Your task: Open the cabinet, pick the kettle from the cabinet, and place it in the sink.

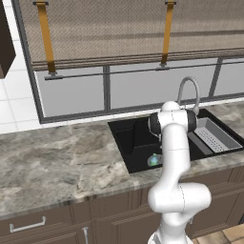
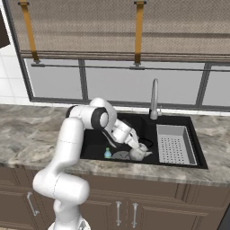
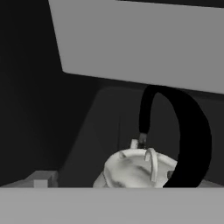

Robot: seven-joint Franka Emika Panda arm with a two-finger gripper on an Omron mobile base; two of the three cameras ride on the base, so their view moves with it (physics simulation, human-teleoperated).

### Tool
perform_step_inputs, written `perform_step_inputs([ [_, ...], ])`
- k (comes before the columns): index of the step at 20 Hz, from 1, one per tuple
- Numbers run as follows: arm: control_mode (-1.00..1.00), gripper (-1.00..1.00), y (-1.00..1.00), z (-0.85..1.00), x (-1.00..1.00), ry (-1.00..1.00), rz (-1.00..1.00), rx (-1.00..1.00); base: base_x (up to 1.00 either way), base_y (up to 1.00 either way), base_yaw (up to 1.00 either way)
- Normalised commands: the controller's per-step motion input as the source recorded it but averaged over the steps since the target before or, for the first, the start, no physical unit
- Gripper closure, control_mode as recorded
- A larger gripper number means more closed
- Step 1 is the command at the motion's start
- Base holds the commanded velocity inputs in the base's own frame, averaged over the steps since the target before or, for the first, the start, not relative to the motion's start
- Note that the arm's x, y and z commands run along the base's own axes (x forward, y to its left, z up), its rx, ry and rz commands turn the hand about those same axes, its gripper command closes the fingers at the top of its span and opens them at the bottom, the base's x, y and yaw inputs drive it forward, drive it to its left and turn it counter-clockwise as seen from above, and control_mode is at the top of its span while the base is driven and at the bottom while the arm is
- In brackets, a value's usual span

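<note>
Kettle [image 2: 138,153] set in sink [image 2: 197,134].
Gripper [image 2: 137,146] is positioned just above the kettle handle [image 3: 186,131]; whether the jaws grip it cannot be told.

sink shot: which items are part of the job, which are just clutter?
Job:
- kettle, sitting in the basin
- sink
- gripper, open, at the kettle handle

Lying about:
- small teal bottle in the basin
- grey strainer tray
- tap
- counter
</note>
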Motion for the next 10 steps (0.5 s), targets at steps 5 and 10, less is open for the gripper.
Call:
perform_step_inputs([
  [5,-1.00,-1.00,0.31,-0.36,-0.11,0.00,-0.01,0.00,0.00,0.00,0.00],
  [10,-1.00,-1.00,0.34,-0.29,-0.11,0.00,-0.01,-0.01,0.00,0.00,0.00],
])
